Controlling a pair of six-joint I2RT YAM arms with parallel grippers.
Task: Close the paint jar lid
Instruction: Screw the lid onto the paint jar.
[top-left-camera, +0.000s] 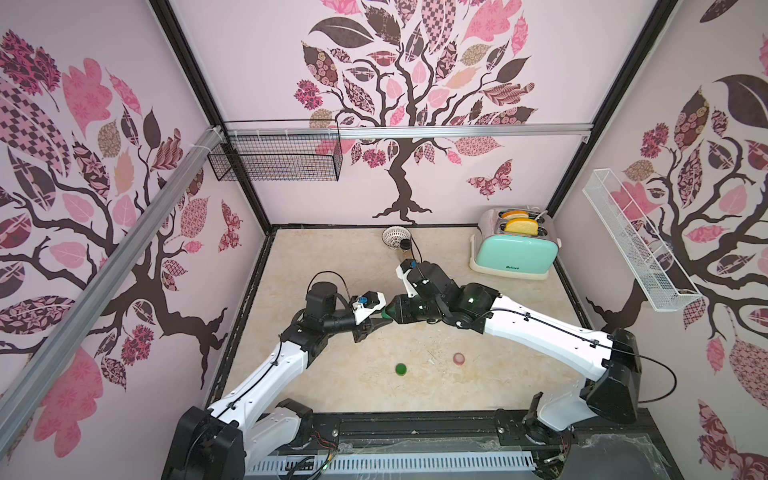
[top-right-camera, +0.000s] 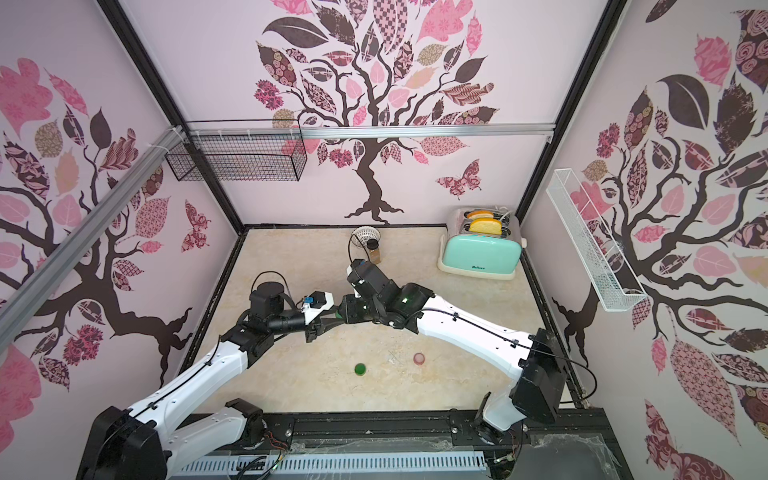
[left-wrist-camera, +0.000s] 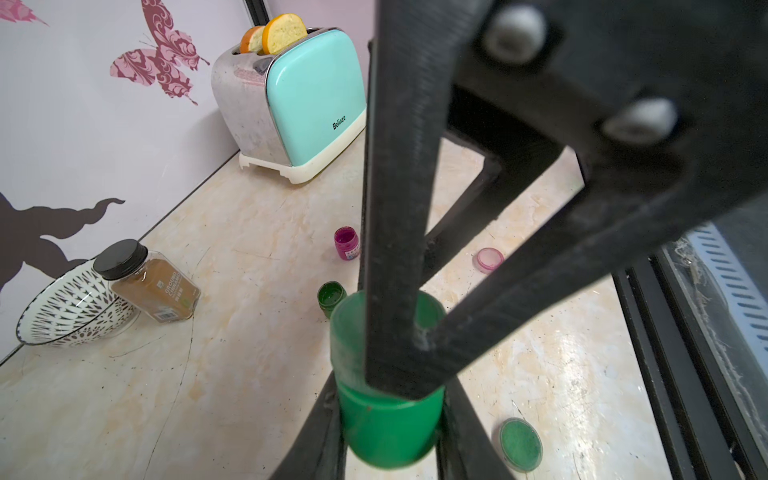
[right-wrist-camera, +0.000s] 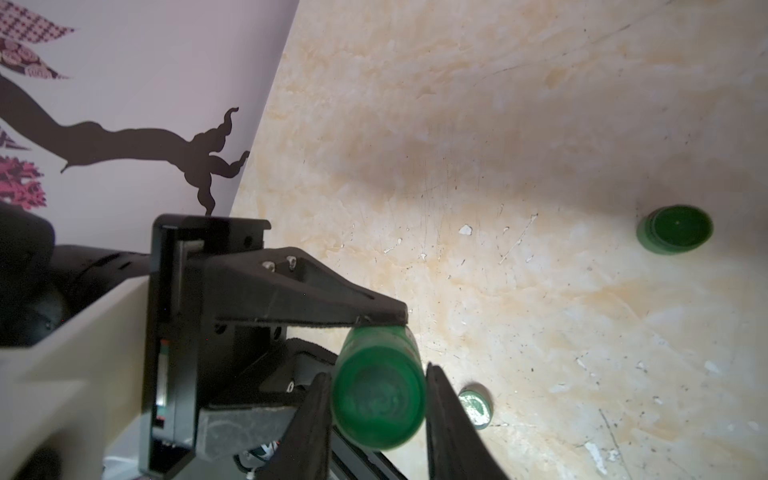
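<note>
Found the green paint jar (right-wrist-camera: 378, 399) off the table (top-left-camera: 332, 257), held in mid-air over the middle of the surface, axis running from one gripper to the other. Noted the right gripper (left-wrist-camera: 390, 395) with fingers (left-wrist-camera: 324, 424) pinched on the translucent green lid, seated over the mouth of that jar. Noted the left gripper with fingers (right-wrist-camera: 316, 411) pressed against the bright green body, base end toward its wrist camera. Confirmed in both top views: grippers nose to nose, a sliver of green between them. Cannot tell whether screwed fully down. Recorded on the surface nearer the robot base: a loose green lid (top-left-camera: 401, 368) and a pink lid (top-left-camera: 459, 358), well apart, clear of both grippers. Seen in the wrist views only: an open green jar (left-wrist-camera: 331, 293) and an open magenta jar (left-wrist-camera: 346, 243), upright, near each other. Logged at the far wall: a patterned bowl (top-left-camera: 395, 236) with a tilted spice jar (left-wrist-camera: 153, 286) leaning against it. Logged in the far right corner: a mint toaster (top-left-camera: 515, 253) with two slices standing in the slots.
</note>
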